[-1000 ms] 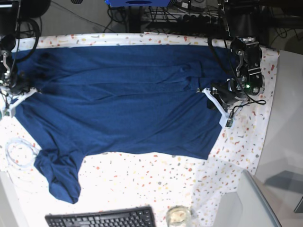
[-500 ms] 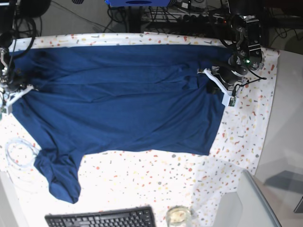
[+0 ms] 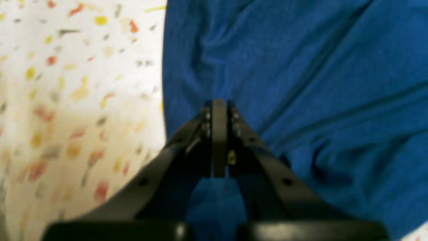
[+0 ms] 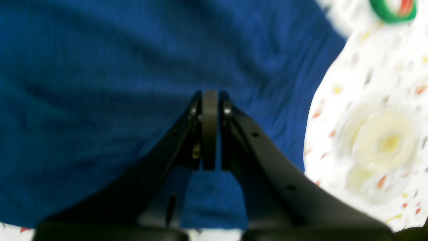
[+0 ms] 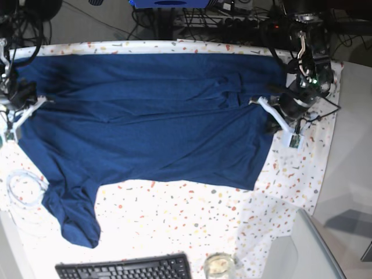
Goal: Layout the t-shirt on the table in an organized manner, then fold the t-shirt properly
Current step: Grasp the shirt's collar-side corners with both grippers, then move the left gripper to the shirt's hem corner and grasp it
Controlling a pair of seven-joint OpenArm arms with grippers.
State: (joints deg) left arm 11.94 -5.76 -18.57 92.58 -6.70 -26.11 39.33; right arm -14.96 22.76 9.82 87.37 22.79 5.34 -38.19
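The navy t-shirt [image 5: 151, 122] lies spread across the speckled table [image 5: 192, 215]. One sleeve [image 5: 72, 218] hangs bunched toward the front left, and folds gather near the right side. At the shirt's right edge my left gripper [image 5: 270, 119] is shut on the cloth. In the left wrist view its fingertips [image 3: 219, 103] pinch the t-shirt [image 3: 301, 83] close to the hem, with bare table [image 3: 67, 83] beside it. My right gripper [image 5: 24, 109] is shut on the shirt's left edge. The right wrist view shows its tips [image 4: 210, 95] on the t-shirt [image 4: 100, 67].
A black keyboard [image 5: 125, 268] and a glass jar [image 5: 219, 264] sit at the front edge. A clear coil [image 5: 23, 189] lies at the left, seen as a clear roll [image 4: 384, 144] near a green ring [image 4: 394, 8]. A plain grey surface [image 5: 349, 174] adjoins the right side.
My left gripper went toward the back edge, then came back down and further right, shifting the shirt's right edge and folds. My right gripper moved slightly toward the back.
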